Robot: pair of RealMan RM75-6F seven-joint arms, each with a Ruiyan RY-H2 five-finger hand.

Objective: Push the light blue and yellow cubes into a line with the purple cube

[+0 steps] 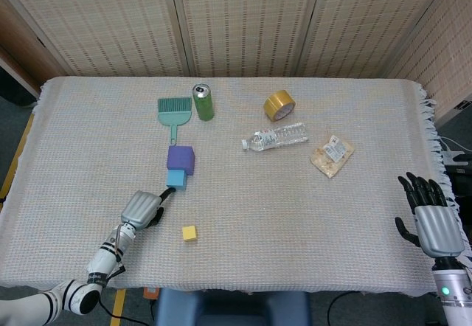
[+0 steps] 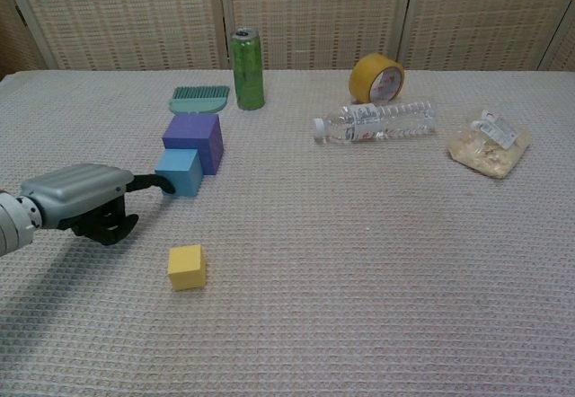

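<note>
The purple cube (image 1: 181, 158) (image 2: 193, 142) stands left of the table's middle. The light blue cube (image 1: 176, 179) (image 2: 180, 172) sits against its near side, touching it. My left hand (image 1: 141, 209) (image 2: 79, 199) lies just near-left of the light blue cube, most fingers curled in and one dark finger stretched out to touch that cube's near-left face. The small yellow cube (image 1: 189, 232) (image 2: 186, 266) lies alone nearer the front edge, apart from the hand. My right hand (image 1: 429, 219) hovers at the table's right edge, fingers spread, holding nothing.
A teal brush (image 1: 174, 112) and a green can (image 1: 203, 102) stand behind the purple cube. A yellow tape roll (image 1: 279, 105), a lying plastic bottle (image 1: 275, 136) and a snack bag (image 1: 332, 154) occupy the far right half.
</note>
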